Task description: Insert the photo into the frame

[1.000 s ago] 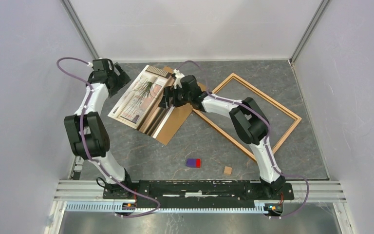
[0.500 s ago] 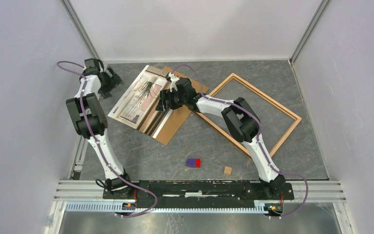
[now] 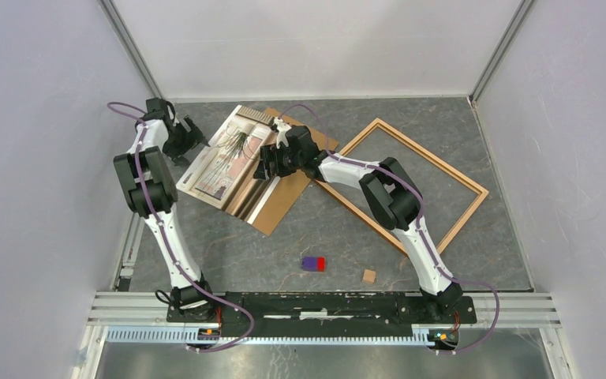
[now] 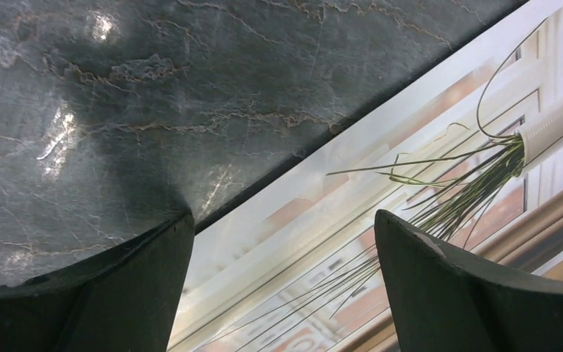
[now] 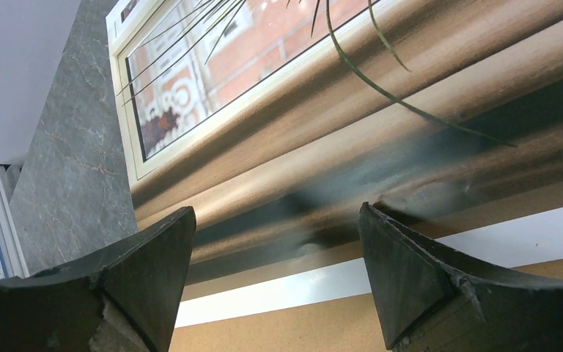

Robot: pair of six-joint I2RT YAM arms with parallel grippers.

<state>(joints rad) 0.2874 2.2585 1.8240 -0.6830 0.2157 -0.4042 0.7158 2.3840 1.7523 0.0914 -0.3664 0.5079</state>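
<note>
Reaching low over the print, the right pincer is hanging released, its two fingers spread wide and gripping nothing. Directly beneath its gap the photo is lying flat, the brown curtain band and the white edge running across from finger to finger. Just outside that edge the plain backing board is showing from under the print.

Facing it from across the print, the left pincer is likewise hanging released. It is straddling the photo's opposite long edge, one finger over the bare tabletop and the other over the painted plant. Whether any fingertip is touching the surface I cannot tell.

Farther off, well to the right pincer's outer side and past its own arm, the frame is lying on the tabletop with the stone showing through its opening. So nothing is seated in it yet.

As I am reading it, the step in hand is the pick-up of the photo, with both pincers lining up on opposite edges and only the right one closing on it. The next move is probably calling for working a finger under a thin, glossy sheet. That looks easier on the left, where the edge is meeting the tabletop, than on the right, where it is resting on the board. Then comes carrying the sheet level across to the frame and squaring its corners to the tilted moulding.
</note>
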